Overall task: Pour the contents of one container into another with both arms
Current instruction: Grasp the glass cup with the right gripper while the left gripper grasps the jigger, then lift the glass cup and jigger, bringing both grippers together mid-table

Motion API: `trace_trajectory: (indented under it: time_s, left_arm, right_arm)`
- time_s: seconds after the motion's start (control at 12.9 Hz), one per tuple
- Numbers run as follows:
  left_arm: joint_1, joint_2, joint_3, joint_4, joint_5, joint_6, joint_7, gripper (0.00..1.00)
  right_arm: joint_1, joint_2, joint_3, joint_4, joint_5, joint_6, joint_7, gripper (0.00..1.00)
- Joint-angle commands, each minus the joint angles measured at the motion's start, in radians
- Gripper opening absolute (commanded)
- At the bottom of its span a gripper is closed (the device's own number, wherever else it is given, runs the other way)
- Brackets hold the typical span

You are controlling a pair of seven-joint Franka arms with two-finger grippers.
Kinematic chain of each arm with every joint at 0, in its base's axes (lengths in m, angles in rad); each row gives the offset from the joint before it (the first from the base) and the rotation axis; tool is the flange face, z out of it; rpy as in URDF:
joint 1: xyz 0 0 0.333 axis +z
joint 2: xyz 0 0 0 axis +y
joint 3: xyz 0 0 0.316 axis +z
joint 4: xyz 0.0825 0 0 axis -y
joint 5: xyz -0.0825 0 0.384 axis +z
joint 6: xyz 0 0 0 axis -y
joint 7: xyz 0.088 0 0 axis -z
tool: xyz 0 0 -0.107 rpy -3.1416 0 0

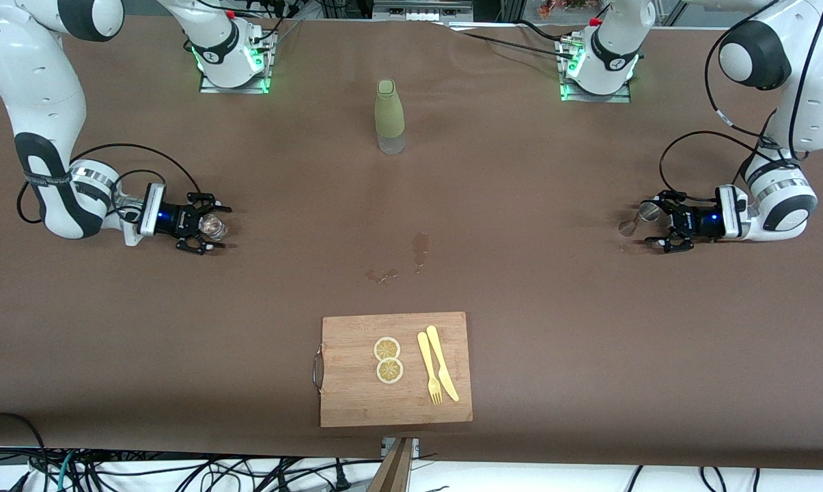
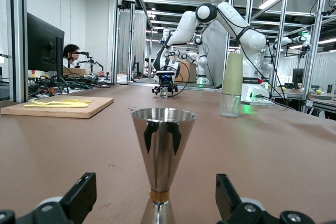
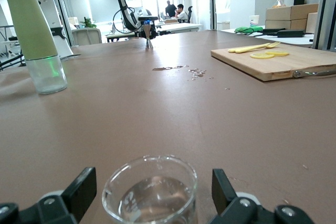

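The left end effector (image 1: pixel 662 231) sits low at the left arm's end of the desk (image 1: pixel 554 307), its fingers (image 2: pixel 79 195) spread wide on either side of a steel jigger (image 1: pixel 635 220) that stands upright between them without being touched. The right end effector (image 1: pixel 203 234) sits low at the right arm's end of the desk, its fingers (image 3: pixel 79 187) likewise open around a small clear glass (image 1: pixel 214 225) with a little liquid in it.

In the front view, a pale green bottle (image 1: pixel 389 116) with a clear base stands upright at about 12 o'clock from the desk's middle, between the two arm bases. Small wet spills (image 1: pixel 419 247) mark the middle. At 6 o'clock lies a wooden cutting board (image 1: pixel 356 396) carrying two lemon slices (image 1: pixel 388 359), with a yellow fork (image 1: pixel 429 369) and knife (image 1: pixel 442 362) beside them.
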Motion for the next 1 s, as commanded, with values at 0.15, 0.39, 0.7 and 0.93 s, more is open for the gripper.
trace_trajectory:
  time_s: [0.15, 0.39, 0.7, 0.93]
  left_arm:
    - [-0.028, 0.063, -0.004, 0.061, 0.013, -0.005, 0.223, 1.0]
    - [-0.031, 0.058, -0.004, 0.061, 0.028, -0.007, 0.223, 1.0]
    - [-0.03, 0.052, -0.004, 0.061, 0.031, -0.01, 0.224, 1.0]
    - [-0.025, 0.051, -0.003, 0.063, 0.059, -0.013, 0.224, 0.72]
  right_arm:
    - [-0.015, 0.026, 0.006, 0.006, 0.021, -0.059, -0.107, 0.34]
    - [-0.018, 0.025, 0.004, 0.006, 0.019, -0.088, -0.106, 0.25]
    - [-0.018, 0.025, 0.006, 0.024, 0.018, -0.152, -0.086, 0.19]
    - [0.008, 0.022, 0.007, 0.059, -0.025, -0.194, 0.024, 0.18]
